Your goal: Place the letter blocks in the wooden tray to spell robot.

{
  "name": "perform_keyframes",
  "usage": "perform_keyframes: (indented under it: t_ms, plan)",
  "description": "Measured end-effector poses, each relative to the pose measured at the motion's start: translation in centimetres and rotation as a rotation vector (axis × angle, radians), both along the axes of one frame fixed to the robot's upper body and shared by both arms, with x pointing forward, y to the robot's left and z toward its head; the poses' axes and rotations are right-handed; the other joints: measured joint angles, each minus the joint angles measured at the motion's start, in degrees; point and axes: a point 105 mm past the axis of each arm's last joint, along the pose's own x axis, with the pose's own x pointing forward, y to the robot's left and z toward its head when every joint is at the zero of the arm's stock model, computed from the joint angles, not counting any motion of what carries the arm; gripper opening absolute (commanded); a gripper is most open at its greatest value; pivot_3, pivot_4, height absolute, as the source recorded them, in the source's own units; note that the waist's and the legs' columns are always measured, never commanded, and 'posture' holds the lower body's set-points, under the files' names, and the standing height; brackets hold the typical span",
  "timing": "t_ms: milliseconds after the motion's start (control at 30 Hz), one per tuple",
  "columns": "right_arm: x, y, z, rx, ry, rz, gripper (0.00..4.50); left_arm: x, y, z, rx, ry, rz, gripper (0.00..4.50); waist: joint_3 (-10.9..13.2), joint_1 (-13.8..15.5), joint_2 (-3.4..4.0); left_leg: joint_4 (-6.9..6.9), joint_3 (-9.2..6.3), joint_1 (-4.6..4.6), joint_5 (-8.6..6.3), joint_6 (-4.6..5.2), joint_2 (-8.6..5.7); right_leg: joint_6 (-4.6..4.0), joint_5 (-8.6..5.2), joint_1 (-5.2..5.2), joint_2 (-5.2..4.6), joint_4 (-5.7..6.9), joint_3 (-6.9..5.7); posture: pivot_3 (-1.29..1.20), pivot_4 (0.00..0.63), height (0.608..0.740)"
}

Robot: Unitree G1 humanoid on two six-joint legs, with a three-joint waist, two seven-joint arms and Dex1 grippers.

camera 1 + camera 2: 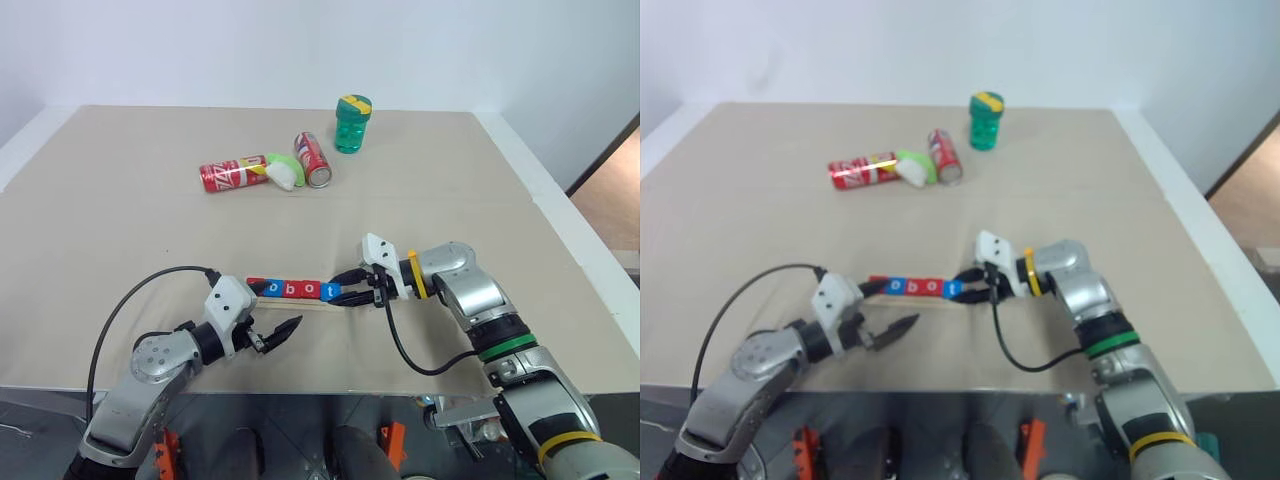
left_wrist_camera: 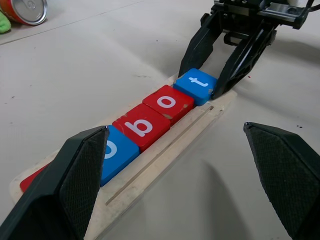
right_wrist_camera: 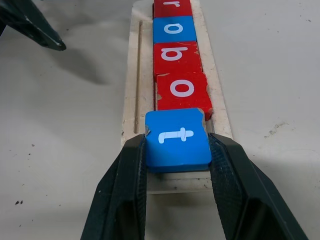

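On the table point(image 1: 120, 200), the wooden tray point(image 3: 131, 90) lies at 6 o'clock from the soda cans point(image 1: 313, 158), carrying r, o, b, o, t. The right gripper point(image 3: 178, 165) has its jaws clamped on the blue t block point(image 3: 177, 138) at the tray's end; the left gripper point(image 1: 285, 331) stands wide, empty, at the tray's 7 o'clock.

The right gripper point(image 3: 178, 150) reaches in from the right, its two black fingers closed on the blue t block point(image 3: 178, 140); the left gripper point(image 1: 282, 333) hovers low over the table, fingers spread wide, holding nothing. Both forearms angle inward toward each other.
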Motion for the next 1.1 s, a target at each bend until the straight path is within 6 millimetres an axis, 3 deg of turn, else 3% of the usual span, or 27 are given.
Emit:
perform_keyframes:
  t_ms: [200,267,467,500,700,933,1100]
  plan:
    - [0.2,0.0,-0.1,0.002,0.004,-0.003,1.2,-0.2,-0.2,0.3,-0.001,-0.01,-0.013,4.5,0.0,0.0,0.0,0.0,0.01,0.05,0.03,0.0,0.02,0.0,0.04,0.02,0.02,0.01,0.01,0.0,0.15,0.74]
    - [0.3,0.0,0.0,0.0,0.004,-0.006,2.24,-0.3,-0.4,0.3,0.0,-0.011,-0.021,4.5,0.0,0.0,0.0,0.0,0.02,0.05,0.05,0.0,0.02,0.01,0.04,0.02,0.02,0.01,0.01,0.0,0.15,0.74]
    - [0.4,0.0,0.1,-0.001,0.009,-0.011,4.32,-0.5,-0.6,0.3,0.001,-0.012,-0.034,4.5,0.0,0.0,0.0,0.0,0.02,0.04,0.05,0.0,0.01,0.02,0.03,0.02,0.01,0.01,0.02,0.0,0.15,0.74]
    - [0.4,0.0,0.2,0.0,0.01,-0.012,4.48,-0.5,-0.6,0.3,0.003,-0.012,-0.033,4.5,0.0,0.0,0.0,0.0,0.02,0.04,0.05,0.0,0.01,0.03,0.03,0.02,0.01,0.01,0.02,0.0,0.15,0.74]
    - [0.7,-0.1,0.4,0.014,0.032,-0.055,4.48,-0.5,-0.5,0.2,0.008,-0.012,-0.035,4.5,0.0,0.0,0.0,0.0,0.04,0.03,0.05,0.0,0.01,0.02,0.04,0.0,0.01,0.01,0.04,0.0,0.15,0.74]
    - [0.8,-0.7,3.3,0.089,0.008,-0.118,4.48,-0.5,-0.4,0.2,0.018,-0.011,-0.042,4.5,0.0,0.0,0.0,-0.02,0.01,-0.03,0.04,0.0,-0.01,0.03,0.02,-0.02,-0.01,0.0,0.01,0.0,0.15,0.74]
    - [1.0,-3.4,2.7,0.078,0.011,-0.216,2.67,-0.9,-0.5,0.2,0.019,0.002,-0.087,4.5,0.0,0.1,0.0,-0.02,0.01,-0.04,0.04,0.0,-0.03,0.04,0.0,-0.01,-0.03,0.0,0.01,0.0,0.15,0.74]
